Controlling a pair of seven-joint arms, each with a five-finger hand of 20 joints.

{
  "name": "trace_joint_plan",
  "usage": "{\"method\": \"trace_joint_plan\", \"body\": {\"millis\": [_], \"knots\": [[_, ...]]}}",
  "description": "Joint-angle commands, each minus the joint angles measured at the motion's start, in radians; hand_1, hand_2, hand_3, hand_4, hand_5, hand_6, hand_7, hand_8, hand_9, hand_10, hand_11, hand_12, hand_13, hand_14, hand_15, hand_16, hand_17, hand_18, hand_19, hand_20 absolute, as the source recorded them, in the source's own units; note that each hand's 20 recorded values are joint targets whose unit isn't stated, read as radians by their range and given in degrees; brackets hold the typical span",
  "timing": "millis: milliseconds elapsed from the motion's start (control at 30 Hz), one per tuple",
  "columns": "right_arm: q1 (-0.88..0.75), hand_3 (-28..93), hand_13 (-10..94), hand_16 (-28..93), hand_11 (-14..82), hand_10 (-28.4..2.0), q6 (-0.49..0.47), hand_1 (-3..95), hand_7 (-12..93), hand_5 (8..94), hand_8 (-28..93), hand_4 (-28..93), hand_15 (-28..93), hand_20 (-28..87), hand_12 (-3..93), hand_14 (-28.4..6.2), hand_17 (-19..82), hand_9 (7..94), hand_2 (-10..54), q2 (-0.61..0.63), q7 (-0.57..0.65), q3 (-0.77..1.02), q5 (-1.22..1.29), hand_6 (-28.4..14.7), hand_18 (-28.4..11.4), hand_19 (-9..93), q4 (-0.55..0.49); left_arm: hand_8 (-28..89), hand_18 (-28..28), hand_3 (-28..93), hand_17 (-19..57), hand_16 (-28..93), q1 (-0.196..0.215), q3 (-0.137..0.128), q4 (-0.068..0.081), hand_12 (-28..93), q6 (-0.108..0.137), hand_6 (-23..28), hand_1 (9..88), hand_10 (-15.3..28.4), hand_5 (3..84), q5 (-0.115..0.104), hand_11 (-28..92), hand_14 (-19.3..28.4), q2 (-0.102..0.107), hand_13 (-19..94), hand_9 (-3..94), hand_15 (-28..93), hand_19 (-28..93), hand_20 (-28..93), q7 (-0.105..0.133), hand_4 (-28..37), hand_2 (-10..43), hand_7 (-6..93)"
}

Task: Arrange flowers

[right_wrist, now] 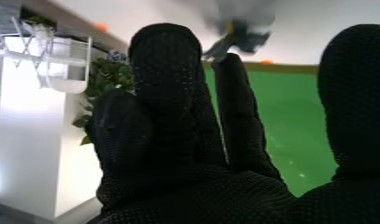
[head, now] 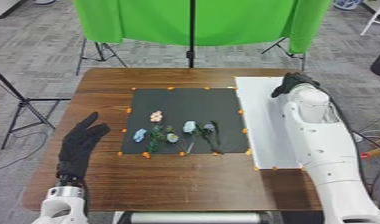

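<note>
black fabric covers the right hand point(head: 295, 84), poised at the far part of the white rectangular sheet point(head: 268, 122) on the brown wooden table point(head: 213, 180). in the right wrist view its fingers point(right_wrist: 169, 65) are straight and parted, curled round nothing; a blurred blue-grey thing point(right_wrist: 249, 39) sits at their tips, perhaps a flower, and whether it touches them i cannot tell. the left hand point(head: 78, 145), gloved alike, is beside the dark square mat point(head: 164, 99), its fingers released and extended.

the flowers lie on the near half of that mat: a pink blossom point(head: 156, 116), a light blue blossom point(head: 139, 135), a round white blossom with a yellowish centre point(head: 172, 137), a large pale blue-white blossom point(head: 190, 126) and a small bluish blossom on a dark green stem point(head: 209, 128). from the right hand they are leftward and nearer the robot. their stems mostly run toward the robot, so a grasp across the stem seems best. the light blue one is closer to the left hand, the small bluish one to the right. the arranging looks unfinished, and the crowded stems could snag one another.

i can make out no brand, label or writing.
</note>
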Motion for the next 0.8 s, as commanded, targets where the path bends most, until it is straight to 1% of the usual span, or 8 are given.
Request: {"method": "trace_joint_plan", "body": {"millis": [33,133,233,333,467,533,667,800], "knots": [[-0.009,60,80,31,16.3,-15.6,0.010,33.7,11,47.4,-7,-13,57,47,22.2,-6.9,54,63.6,-9.5,-0.030,-0.033,0.031,-0.058,2.1,-14.3,93,0.039,-4,14.3,65,5.0,7,0.007,0.005,0.009,17,-0.007,3.5,21.3,13.7,43.1,0.004,21,16.4,-0.010,38,46.9,20,10,26,0.000,-23.8,0.3,9.5],[-0.031,61,81,31,17.5,-14.3,0.085,38.1,13,50.9,-8,-14,58,47,22.1,-6.1,54,65.9,-9.5,-0.030,-0.027,0.038,-0.076,2.9,-13.9,93,0.052,-4,14.3,65,5.0,7,0.008,0.003,0.007,17,-0.007,3.5,21.3,13.7,43.1,0.005,21,16.3,-0.009,38,46.9,20,10,26,-0.003,-23.8,0.3,9.5],[-0.054,62,85,31,18.3,-13.0,0.185,45.4,16,58.6,-9,-16,57,48,20.7,-4.4,57,72.4,-9.5,-0.032,-0.014,0.044,-0.067,2.5,-12.4,93,0.069,-4,14.3,65,5.0,7,0.011,0.001,0.005,17,-0.006,3.6,21.4,13.7,43.1,0.004,21,16.4,-0.009,38,46.9,20,10,26,-0.005,-23.8,0.2,9.3],[-0.079,53,88,32,9.8,-9.9,0.243,59.4,18,69.3,6,-16,56,48,30.6,-3.3,59,82.5,-8.6,-0.028,-0.013,0.047,-0.034,0.4,-11.0,93,0.066,-4,14.3,65,5.0,7,0.012,0.000,0.005,17,-0.008,3.6,21.4,13.6,43.1,0.003,21,16.4,-0.007,38,46.9,20,10,26,-0.007,-23.8,0.3,9.3],[-0.105,50,91,33,8.2,-8.5,0.291,65.6,20,75.6,7,-16,55,49,33.1,-2.2,62,88.6,-7.8,0.003,-0.020,0.017,0.016,0.5,-10.0,93,0.037,-4,14.3,65,5.0,7,0.013,0.000,0.003,17,-0.006,3.6,21.4,13.6,43.1,0.004,21,16.4,-0.008,38,46.8,20,10,26,-0.010,-23.7,0.3,9.3],[-0.125,50,92,33,8.2,-8.4,0.319,66.3,20,76.6,7,-17,54,49,33.4,-1.7,63,89.5,-7.9,0.056,0.013,-0.040,0.129,0.0,-9.8,93,-0.029,-4,14.3,65,5.0,7,0.009,0.001,0.005,17,-0.006,3.6,21.4,13.7,43.1,0.005,21,16.4,-0.005,38,46.9,20,10,26,-0.009,-23.6,0.3,9.4],[-0.190,50,92,33,8.9,-8.5,0.394,66.3,19,77.1,7,-16,54,49,33.4,-1.5,63,90.1,-8.2,0.186,0.051,-0.157,0.373,-0.2,-9.7,93,-0.252,-4,14.2,65,5.1,7,0.018,-0.004,0.001,17,-0.007,3.7,21.5,13.7,43.1,0.003,21,16.3,-0.001,38,46.9,20,10,25,-0.011,-23.8,0.3,9.4],[-0.258,51,93,34,9.5,-8.5,0.368,65.7,19,77.5,8,-16,54,50,33.5,-1.3,64,90.3,-8.4,0.268,0.062,-0.218,0.511,-0.2,-9.6,93,-0.458,-4,14.3,65,5.0,7,0.016,-0.001,0.002,17,-0.011,3.6,21.4,13.7,43.1,0.005,21,16.4,-0.002,38,46.9,20,10,26,-0.013,-23.9,0.3,9.1]]}}
